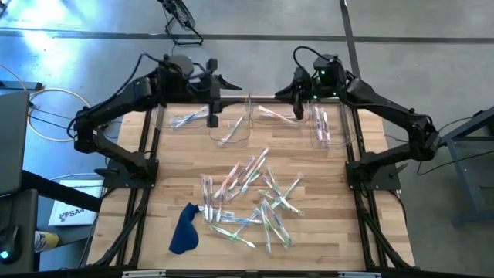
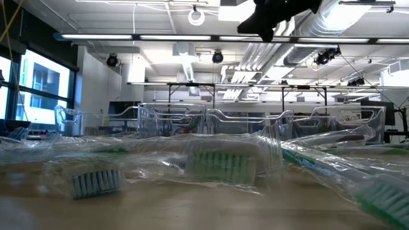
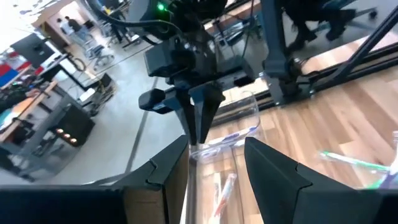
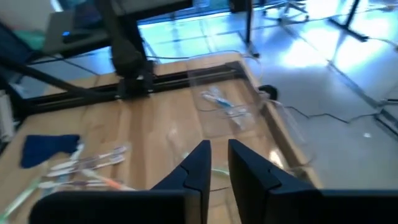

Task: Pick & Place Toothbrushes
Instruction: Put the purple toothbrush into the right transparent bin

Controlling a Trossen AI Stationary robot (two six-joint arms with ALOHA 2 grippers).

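A few toothbrushes [image 1: 320,123] sit in the bins [image 1: 231,130] at 12 o'clock; most still litter the desk [image 1: 332,193]. Left fingers [image 1: 213,117] open, empty. Right fingers [image 1: 298,110] nearly closed, seemingly empty.

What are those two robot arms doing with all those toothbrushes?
They are sorting wrapped toothbrushes from a pile on the wooden table into clear bins along the far edge. A few brushes already lie in the bins, but most are in the pile, next to a blue cloth. Both arms are up over the bins now. The left gripper is open with nothing in it. The right gripper hangs over a bin with its fingers close together, and nothing shows between them.
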